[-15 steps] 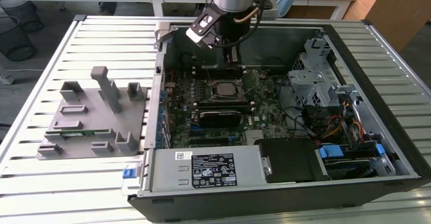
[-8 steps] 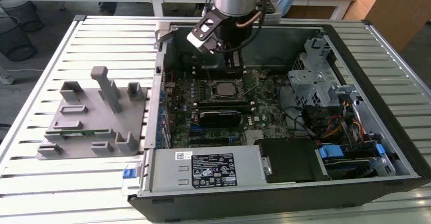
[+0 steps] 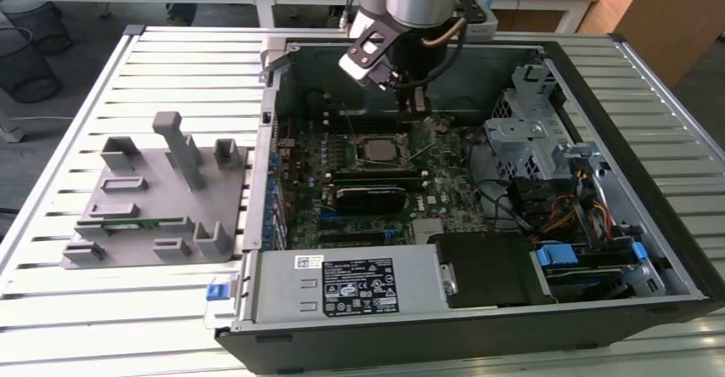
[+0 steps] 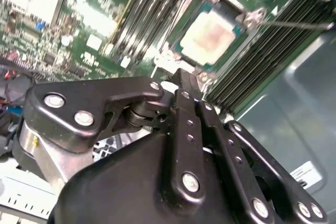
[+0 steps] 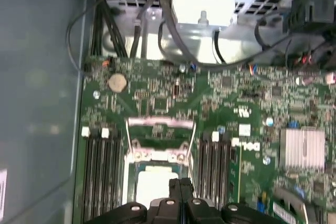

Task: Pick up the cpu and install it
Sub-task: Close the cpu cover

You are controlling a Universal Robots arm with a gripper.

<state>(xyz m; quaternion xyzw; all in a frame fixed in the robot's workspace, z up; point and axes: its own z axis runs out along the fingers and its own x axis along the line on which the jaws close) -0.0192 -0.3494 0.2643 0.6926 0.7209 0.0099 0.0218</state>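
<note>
In the first wrist view the hand (image 5: 181, 185) covers part of the cpu (image 5: 149, 184).

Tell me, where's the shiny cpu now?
In the exterior view the cpu sits in the socket on the motherboard, close by the gripper.

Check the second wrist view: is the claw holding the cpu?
No, the cpu sits in its socket, beyond the claw.

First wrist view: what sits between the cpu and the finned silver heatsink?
In the first wrist view, a bank of black memory slots stands beside the cpu; past them, green board with small parts reaches the heatsink.
</note>
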